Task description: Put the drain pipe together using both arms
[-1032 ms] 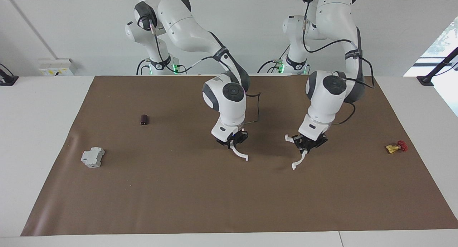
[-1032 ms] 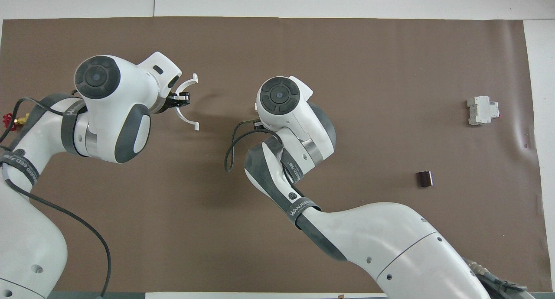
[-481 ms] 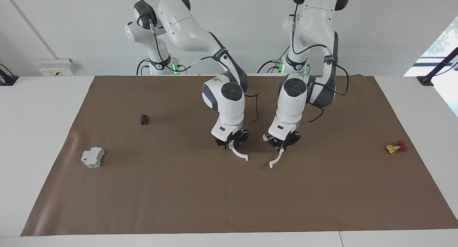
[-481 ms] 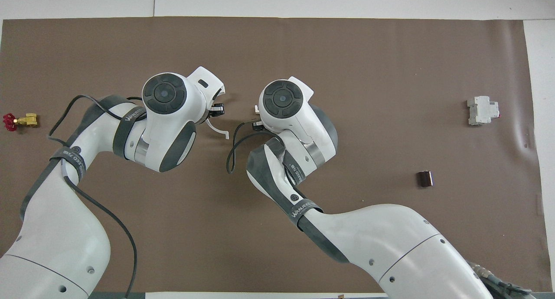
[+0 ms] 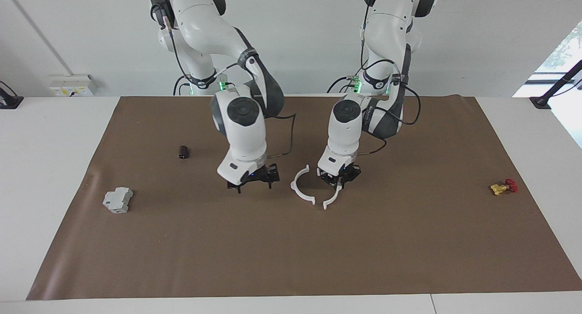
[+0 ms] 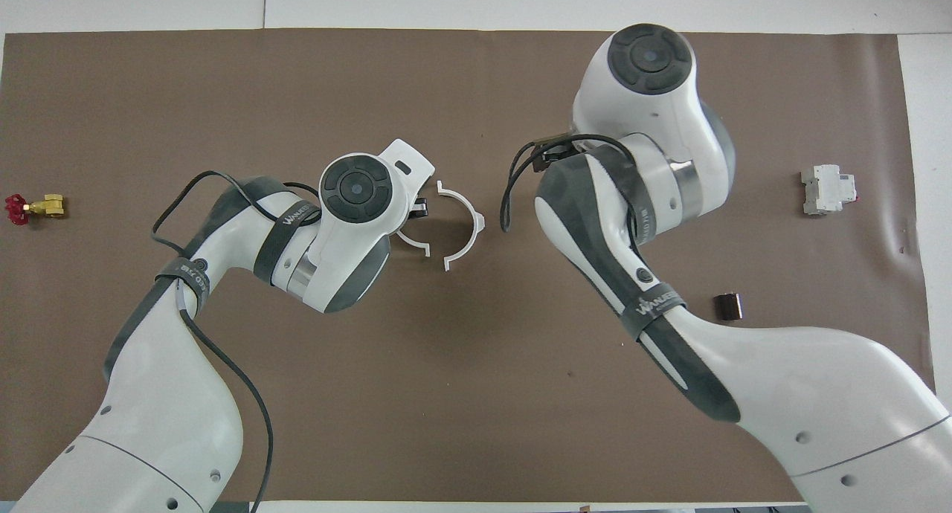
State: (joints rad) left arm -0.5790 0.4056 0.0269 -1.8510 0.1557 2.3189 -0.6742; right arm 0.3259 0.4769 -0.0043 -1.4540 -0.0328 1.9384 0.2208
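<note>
left gripper (image 5: 339, 181) holds one white half-ring (image 5: 332, 199); right gripper (image 5: 253, 179) empty.

One camera looks from high across the table (image 5: 45, 177) toward the robots; the other looks steeply down from their end. Both share the brown mat (image 6: 476, 394).

The right gripper (image 5: 253, 182) no longer holds its half-ring (image 5: 302, 189); that piece now lies on the mat, and the gripper, open, has moved off toward the right arm's end. The left gripper (image 5: 338, 179) has brought its half-ring (image 5: 332, 198) close beside it, ends nearly meeting.
</note>
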